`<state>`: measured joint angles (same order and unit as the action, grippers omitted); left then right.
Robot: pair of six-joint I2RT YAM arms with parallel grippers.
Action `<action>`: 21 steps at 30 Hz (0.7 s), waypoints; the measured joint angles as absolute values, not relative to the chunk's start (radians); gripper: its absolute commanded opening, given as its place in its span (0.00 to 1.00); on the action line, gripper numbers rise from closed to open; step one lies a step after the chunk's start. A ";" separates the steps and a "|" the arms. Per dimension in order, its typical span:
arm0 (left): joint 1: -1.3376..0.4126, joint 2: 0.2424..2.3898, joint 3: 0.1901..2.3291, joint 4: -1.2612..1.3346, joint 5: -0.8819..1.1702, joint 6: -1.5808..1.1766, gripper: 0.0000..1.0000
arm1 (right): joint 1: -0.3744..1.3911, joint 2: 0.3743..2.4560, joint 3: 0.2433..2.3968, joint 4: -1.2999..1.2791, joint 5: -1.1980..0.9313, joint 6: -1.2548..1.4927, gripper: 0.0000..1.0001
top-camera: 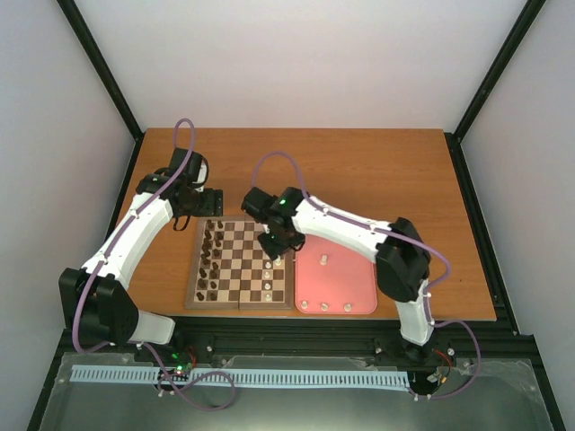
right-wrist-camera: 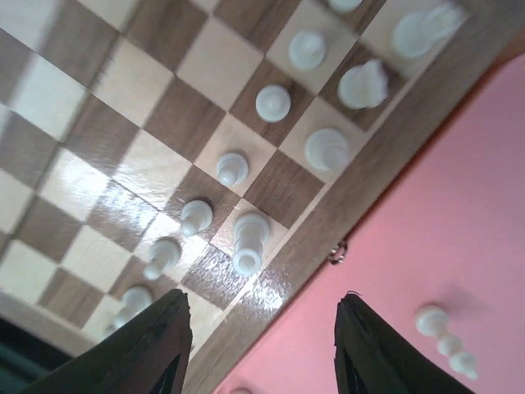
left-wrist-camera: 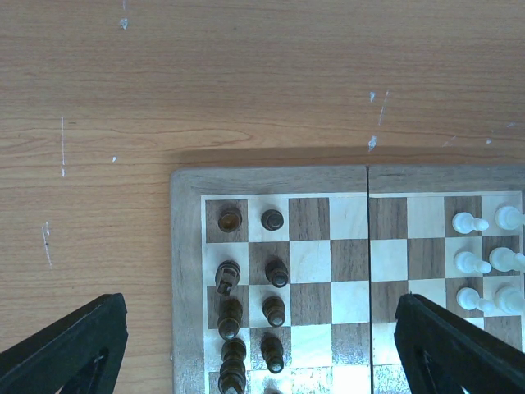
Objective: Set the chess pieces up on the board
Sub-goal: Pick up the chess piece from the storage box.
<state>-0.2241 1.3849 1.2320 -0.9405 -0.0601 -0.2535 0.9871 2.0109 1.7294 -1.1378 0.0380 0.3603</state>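
The board (top-camera: 239,304) lies at the front of the table, left of the middle, with dark pieces (top-camera: 212,256) down its left side. Cream-white chess pieces (right-wrist-camera: 273,103) stand in two rows along its right side. My right gripper (right-wrist-camera: 262,349) hangs open over the board's right border (right-wrist-camera: 361,189), with nothing between its fingers. A white piece (right-wrist-camera: 248,242) stands free on an edge square just ahead of it. More white pieces (top-camera: 325,306) rest on the pink tray (top-camera: 350,280). My left gripper (left-wrist-camera: 262,353) is open above the board's far left corner.
The pink tray (right-wrist-camera: 426,230) sits tight against the board's right edge, where a small metal clasp (right-wrist-camera: 337,253) shows. Dark pieces (left-wrist-camera: 272,219) stand in two columns under the left wrist. Bare wooden table (left-wrist-camera: 246,82) stretches beyond the board.
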 measured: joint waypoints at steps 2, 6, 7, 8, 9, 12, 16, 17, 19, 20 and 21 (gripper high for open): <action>-0.224 1.385 1.232 -0.941 -0.060 -0.253 1.00 | 0.977 1.954 1.729 -1.139 0.037 0.363 0.48; -0.224 1.385 1.232 -0.941 -0.060 -0.253 1.00 | 0.905 1.810 1.673 -1.128 0.032 0.368 0.48; -0.224 1.385 1.232 -0.941 -0.060 -0.253 1.00 | 0.878 1.782 1.643 -1.127 0.033 0.368 0.48; -0.224 1.385 1.232 -0.941 -0.060 -0.253 1.00 | 0.855 1.763 1.614 -1.125 0.033 0.368 0.49; -0.224 1.385 1.232 -0.941 -0.059 -0.253 1.00 | 0.825 1.750 1.573 -1.124 0.030 0.367 0.49; -0.224 1.385 1.232 -0.941 -0.060 -0.253 1.00 | 0.765 1.757 1.470 -1.126 0.022 0.366 0.52; -0.224 1.385 1.232 -0.941 -0.060 -0.253 1.00 | 0.753 1.782 1.394 -1.126 0.006 0.359 0.53; -0.224 1.385 1.232 -0.941 -0.060 -0.253 1.00 | 0.753 1.785 1.384 -1.122 0.004 0.358 0.53; -0.224 1.385 1.232 -0.940 -0.060 -0.253 1.00 | 0.753 1.787 1.365 -1.111 -0.002 0.355 0.53; -0.224 1.385 1.232 -0.940 -0.060 -0.253 1.00 | 0.753 1.787 1.358 -1.106 -0.005 0.355 0.53; -0.224 1.385 1.232 -0.940 -0.060 -0.253 1.00 | 0.752 1.787 1.352 -1.101 -0.008 0.354 0.52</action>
